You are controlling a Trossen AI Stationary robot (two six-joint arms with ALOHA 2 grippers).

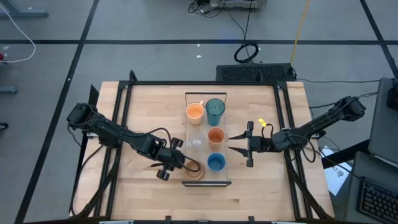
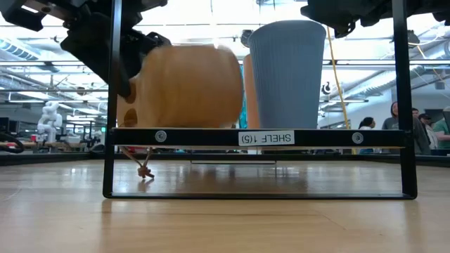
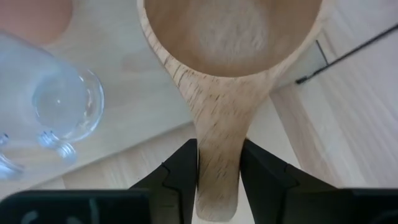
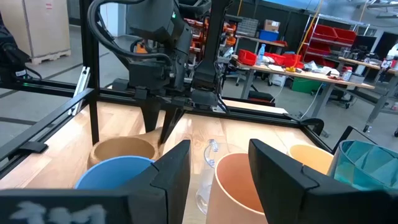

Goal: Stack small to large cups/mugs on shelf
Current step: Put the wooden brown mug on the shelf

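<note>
The shelf [image 1: 208, 182] runs near to far in mid-table. On it stand the orange handled mug [image 1: 194, 112], teal tumbler [image 1: 215, 111], small orange cup [image 1: 216, 135], clear cup [image 1: 196, 142] and blue cup [image 1: 216, 162]. The tan wooden mug [image 1: 194, 170] is at the shelf's near left corner, beside the blue cup [image 2: 288, 74]. My left gripper [image 1: 180, 165] is part open around the mug's handle. My right gripper [image 1: 239, 144] is open and empty, just right of the shelf, level with the small orange cup [image 4: 239, 180]. My left gripper has the wooden mug's flat handle [image 3: 217, 177] between its two fingers [image 3: 184, 168], near the handle's free end. The fingers come from the table's left, slanting down, and lie along the handle. The mug [image 2: 186, 84] is upright at the shelf board's level; whether its base rests on the board I cannot tell.
The shelf's black frame end [image 2: 109, 161] stands at the near side, labelled SHELF 1 (5). A thin cord [image 2: 144, 169] hangs from the mug's handle below the board. Bare tabletop [image 1: 149, 106] lies left and right of the shelf. People and benches show in the room beyond.
</note>
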